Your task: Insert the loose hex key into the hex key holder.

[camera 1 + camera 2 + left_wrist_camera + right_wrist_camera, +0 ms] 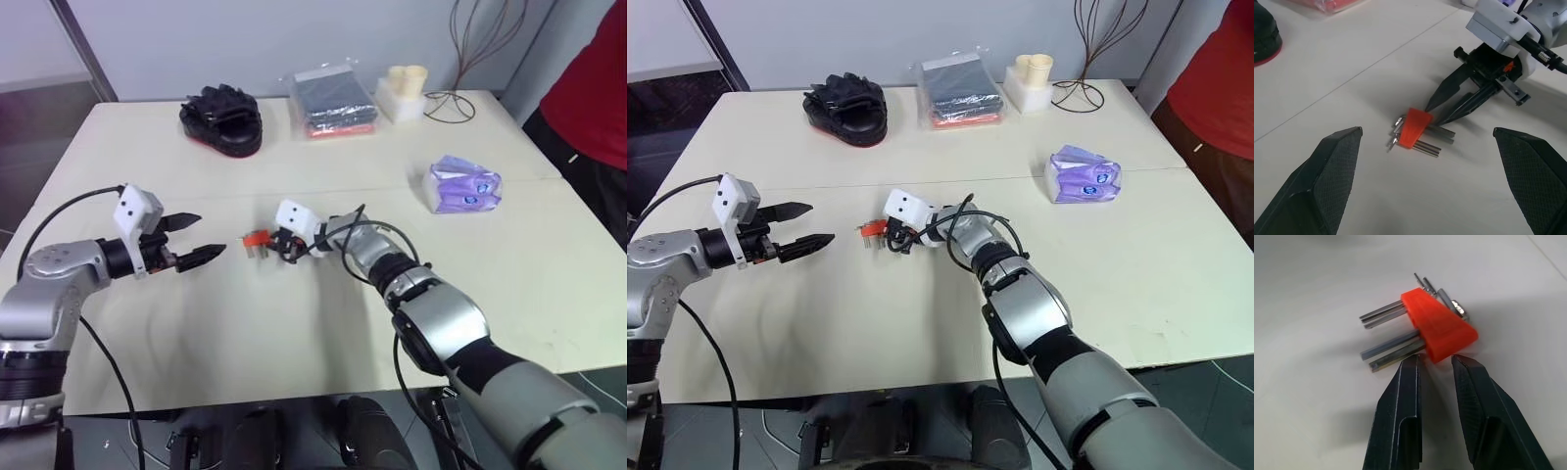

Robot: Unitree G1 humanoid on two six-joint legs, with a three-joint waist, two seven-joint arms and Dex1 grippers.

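Now right gripper [1435, 364] angled down over table [294, 333], fingers narrowed to small gap, tips just at near edge of orange holder [1437, 328]; nothing clamped between them. Holder lies flat on table, metal keys [1391, 350] sticking out of it beside right fingertips. Left gripper [191, 240] held off table, pointing toward holder, jaws wide apart, empty; holder between both grippers. Beyond grippers: purple packet [463, 185], black glove [222, 119], folded dark bag [334, 100]. Loose key not discernible.
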